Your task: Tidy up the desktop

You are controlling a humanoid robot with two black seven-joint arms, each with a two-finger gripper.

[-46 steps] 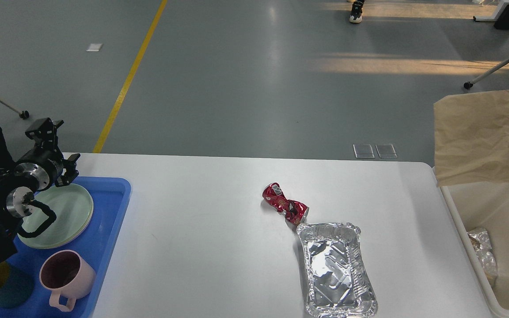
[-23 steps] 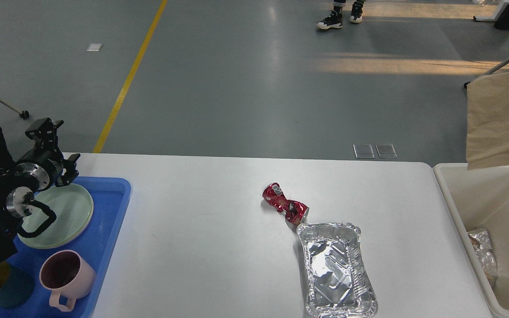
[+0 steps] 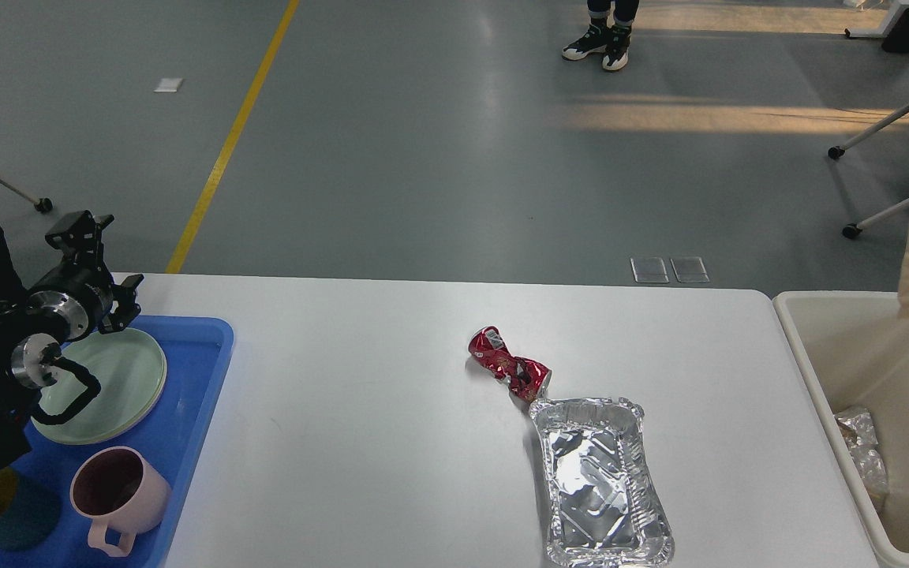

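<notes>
Head view: desktop point(image 3: 360, 442) spans the near field, its wide middle bare; crushed red can point(image 3: 510, 371), label unreadable, touches the far-left corner of an empty foil tray point(image 3: 604, 481) right of centre. Blue tray point(image 3: 202, 371) at left edge holds green plates point(image 3: 119, 379) and pink mug point(image 3: 119, 493); cream bin point(image 3: 825, 394) at right edge holds crumpled foil point(image 3: 861, 454). Left gripper point(image 3: 80, 229) above tray's far end, finger spacing cannot be told; right gripper out of view.

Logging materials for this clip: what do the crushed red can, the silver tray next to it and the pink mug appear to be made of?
Crushed red can: thin metal, probably aluminium, going by its sharp dents and glossy printed skin. Silver tray: aluminium foil, with a crinkled rim and mirror-like creases. Pink mug: matte and smooth, could be plastic or ceramic; the view cannot settle which.
</notes>
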